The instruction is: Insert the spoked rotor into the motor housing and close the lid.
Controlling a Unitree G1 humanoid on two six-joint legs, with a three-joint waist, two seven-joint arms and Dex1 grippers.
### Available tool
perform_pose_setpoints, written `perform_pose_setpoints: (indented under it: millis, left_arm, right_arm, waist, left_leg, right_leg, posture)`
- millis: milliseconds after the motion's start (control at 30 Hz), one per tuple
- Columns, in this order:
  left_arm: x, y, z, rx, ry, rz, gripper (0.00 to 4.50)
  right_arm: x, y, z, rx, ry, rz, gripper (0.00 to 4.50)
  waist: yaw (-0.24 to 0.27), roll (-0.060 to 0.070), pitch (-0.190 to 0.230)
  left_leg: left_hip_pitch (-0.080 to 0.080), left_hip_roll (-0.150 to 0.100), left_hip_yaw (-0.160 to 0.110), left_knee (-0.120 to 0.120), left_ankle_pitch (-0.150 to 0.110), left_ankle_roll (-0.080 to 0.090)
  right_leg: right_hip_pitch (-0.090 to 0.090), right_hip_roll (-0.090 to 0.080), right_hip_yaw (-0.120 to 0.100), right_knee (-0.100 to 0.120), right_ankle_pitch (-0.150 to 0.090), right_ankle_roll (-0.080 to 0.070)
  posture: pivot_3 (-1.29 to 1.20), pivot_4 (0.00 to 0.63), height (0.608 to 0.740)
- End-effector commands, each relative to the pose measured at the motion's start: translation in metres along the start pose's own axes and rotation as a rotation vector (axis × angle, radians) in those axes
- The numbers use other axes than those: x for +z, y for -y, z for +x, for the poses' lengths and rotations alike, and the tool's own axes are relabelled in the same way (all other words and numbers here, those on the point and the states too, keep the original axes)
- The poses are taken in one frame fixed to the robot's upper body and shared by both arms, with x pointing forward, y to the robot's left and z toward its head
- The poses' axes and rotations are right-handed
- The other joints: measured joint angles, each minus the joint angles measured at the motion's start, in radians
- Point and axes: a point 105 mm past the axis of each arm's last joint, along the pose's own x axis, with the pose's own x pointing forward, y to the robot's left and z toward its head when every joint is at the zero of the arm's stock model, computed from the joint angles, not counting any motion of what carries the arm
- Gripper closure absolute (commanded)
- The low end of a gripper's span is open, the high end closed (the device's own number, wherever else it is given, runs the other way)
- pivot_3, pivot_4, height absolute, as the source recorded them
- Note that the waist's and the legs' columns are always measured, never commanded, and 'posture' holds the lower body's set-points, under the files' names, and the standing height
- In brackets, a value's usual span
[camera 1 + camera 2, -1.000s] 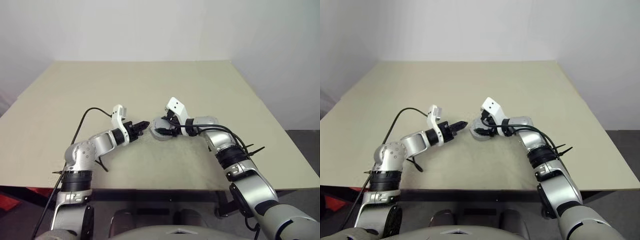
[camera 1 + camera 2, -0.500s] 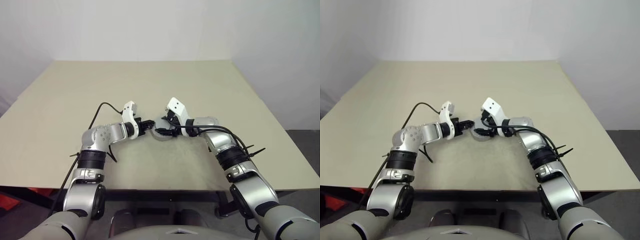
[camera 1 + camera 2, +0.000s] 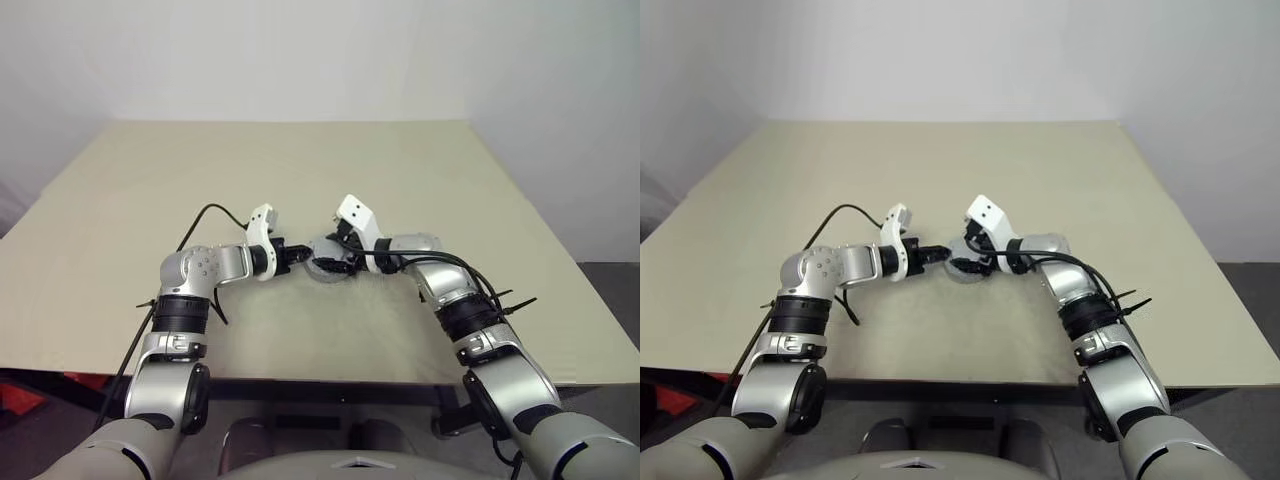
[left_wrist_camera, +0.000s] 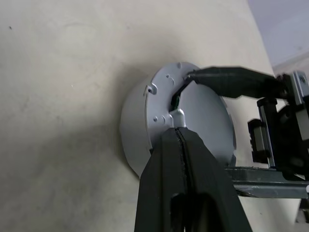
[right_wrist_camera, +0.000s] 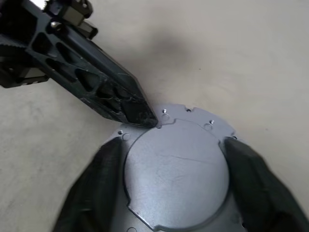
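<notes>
The motor housing (image 3: 327,268) is seen at the centre of the frame on the worktop (image 3: 300,180), with the lid (image 5: 176,169) already seated on top. The left pincer (image 4: 177,126), shut tight, is pressed against the lid's edge. The right pincer (image 5: 175,180) is spread wide around the housing. The rotor is judged to be inside; only final seating seems left.

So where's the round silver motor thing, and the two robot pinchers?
motor housing (image 5: 176,169), right wrist view, flat silver face.
left gripper (image 4: 177,126), left wrist view, shut fingertips.
right gripper (image 5: 169,164), right wrist view, between its spread fingers.
</notes>
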Motion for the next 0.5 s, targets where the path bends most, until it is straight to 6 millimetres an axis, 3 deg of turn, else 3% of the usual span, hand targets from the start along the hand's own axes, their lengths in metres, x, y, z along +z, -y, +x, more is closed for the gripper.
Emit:
perform_pose_setpoints:
  millis: [33, 200, 433, 500]
  left_arm:
    - [-0.01, -0.002, 0.003, 0.011, -0.05, -0.004, 4.5]
    - [-0.012, 0.001, 0.002, -0.004, -0.056, -0.007, 4.5]
    - [-0.012, 0.003, 0.002, -0.022, -0.059, -0.006, 4.5]
    - [-0.011, 0.006, 0.002, -0.037, -0.057, -0.004, 4.5]
  right_arm:
    - [-0.021, -0.003, -0.001, 0.005, -0.068, 0.04, 0.02]
    - [-0.011, -0.006, -0.002, 0.021, -0.017, 0.033, 0.02]
    - [0.05, -0.02, -0.018, 0.154, 0.264, 0.128, 0.02]
    - [0.059, -0.02, -0.022, 0.168, 0.298, 0.15, 0.02]
  waist:
    - [0.0, 0.0, 0.0]
    - [0.0, 0.0, 0.0]
    - [0.0, 0.001, 0.002]
    - [0.0, 0.002, 0.003]
  left_leg:
    - [0.0, 0.0, 0.0, 0.0, 0.0, 0.0]
    - [-0.003, -0.001, 0.0, -0.001, 0.0, 0.001]
    - [-0.007, -0.001, 0.0, -0.002, 0.0, 0.001]
    - [-0.008, -0.001, 0.0, -0.002, 0.0, 0.001]
  right_leg:
    - [0.0, 0.0, 0.0, 0.0, 0.0, 0.0]
    - [0.0, 0.0, 0.0, -0.006, 0.002, -0.004]
    - [0.0, 0.0, -0.001, -0.01, 0.003, -0.006]
    - [-0.002, 0.0, 0.0, -0.011, 0.003, -0.005]
  posture:
    - [0.0, 0.0, 0.74]
    - [0.0, 0.0, 0.74]
    - [0.0, 0.0, 0.74]
    - [0.0, 0.0, 0.74]
